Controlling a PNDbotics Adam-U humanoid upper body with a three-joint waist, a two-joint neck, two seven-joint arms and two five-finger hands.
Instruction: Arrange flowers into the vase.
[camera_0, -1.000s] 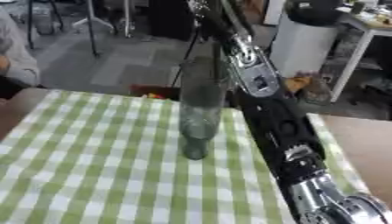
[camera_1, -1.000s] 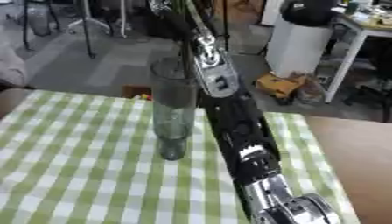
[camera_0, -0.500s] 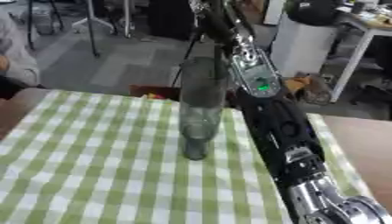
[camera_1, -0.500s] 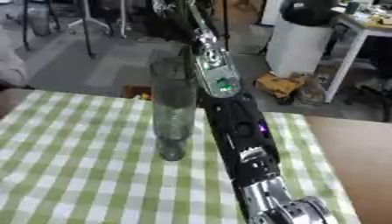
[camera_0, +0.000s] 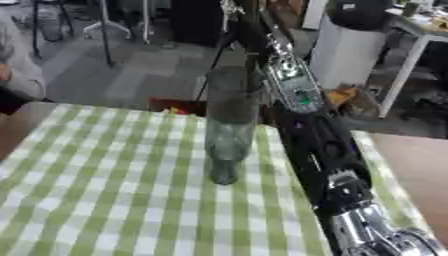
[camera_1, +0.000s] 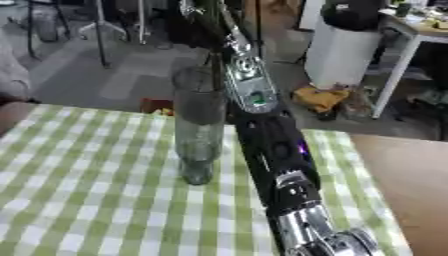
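A tall clear glass vase (camera_0: 229, 131) stands upright on the green-and-white checked tablecloth (camera_0: 105, 190), near the middle of the table. My right arm (camera_0: 317, 145) rises from the lower right corner and passes close by the vase's right side. My right hand (camera_0: 240, 11) is dark and blurred at the top edge, above and behind the vase's mouth. A thin dark line (camera_1: 215, 70) runs down from the hand toward the vase's rim; whether it is a stem I cannot make out. Something red and yellow (camera_1: 157, 106) shows just past the table's far edge.
A person's sleeve (camera_0: 19, 75) shows at the far left edge. Beyond the table are tripod legs (camera_0: 105, 35), a white cylinder with a black top (camera_0: 346, 45) and a white desk (camera_0: 420, 45). Bare brown tabletop (camera_0: 416, 170) lies right of the cloth.
My right forearm has shifted slightly down and to the right beside the vase. The vase has not moved.
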